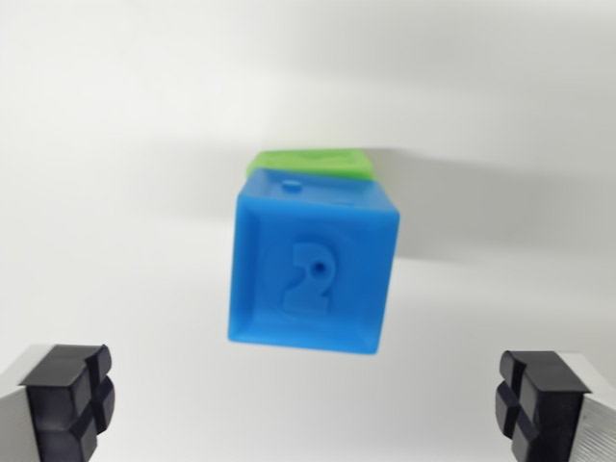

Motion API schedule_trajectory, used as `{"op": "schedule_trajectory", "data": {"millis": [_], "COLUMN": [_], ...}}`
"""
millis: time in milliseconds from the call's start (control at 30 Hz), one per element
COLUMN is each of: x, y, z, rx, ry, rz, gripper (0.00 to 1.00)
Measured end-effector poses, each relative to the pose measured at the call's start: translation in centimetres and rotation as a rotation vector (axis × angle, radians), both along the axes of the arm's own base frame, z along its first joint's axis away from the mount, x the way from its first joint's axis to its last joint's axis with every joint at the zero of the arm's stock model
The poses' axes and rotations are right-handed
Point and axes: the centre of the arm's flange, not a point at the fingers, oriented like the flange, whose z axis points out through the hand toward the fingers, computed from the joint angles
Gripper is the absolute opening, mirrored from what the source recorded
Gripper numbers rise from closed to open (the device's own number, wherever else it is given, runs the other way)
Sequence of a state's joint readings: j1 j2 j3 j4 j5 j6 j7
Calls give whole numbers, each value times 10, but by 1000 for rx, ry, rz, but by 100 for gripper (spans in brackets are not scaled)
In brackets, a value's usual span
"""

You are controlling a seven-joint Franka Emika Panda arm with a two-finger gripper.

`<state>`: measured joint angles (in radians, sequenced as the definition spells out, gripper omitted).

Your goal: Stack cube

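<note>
- Progress is judged as late-stage or complete: a blue cube (pixel 313 274) marked with a raised "2" is seen with a green cube (pixel 310 162) showing only as a thin strip at its upper edge.
- Stacking is judged probable, with the blue cube resting on the green one, since the camera looks down and the green cube is almost wholly covered; contact between the two cannot be confirmed from this single view.
- Alignment is noted as imperfect: the green strip is offset toward the top of the wrist view, and the blue cube appears slightly rotated against it.
- The hand (pixel 308 409) is recorded as released: its two dark fingertips (pixel 69 399) are spread wide at the lower corners of the picture, well apart from the blue cube, and nothing is held between them.
- The white counter (pixel 115 144) is seen around the cubes; no other items are observed on it.
- Remaining work, if the stack is sound, is judged to be limited to withdrawal of the arm; a check of the stack's stability is advised, as the offset could allow slipping.
</note>
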<state>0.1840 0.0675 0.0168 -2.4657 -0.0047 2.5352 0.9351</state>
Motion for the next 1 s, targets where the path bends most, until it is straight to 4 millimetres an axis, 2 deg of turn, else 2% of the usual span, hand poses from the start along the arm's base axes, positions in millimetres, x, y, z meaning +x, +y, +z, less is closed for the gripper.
{"op": "schedule_trajectory", "data": {"millis": [1000], "x": [1], "y": [0], "z": [125], "rx": [-2], "ry": [-1], "rz": [-1], "gripper": [100]}}
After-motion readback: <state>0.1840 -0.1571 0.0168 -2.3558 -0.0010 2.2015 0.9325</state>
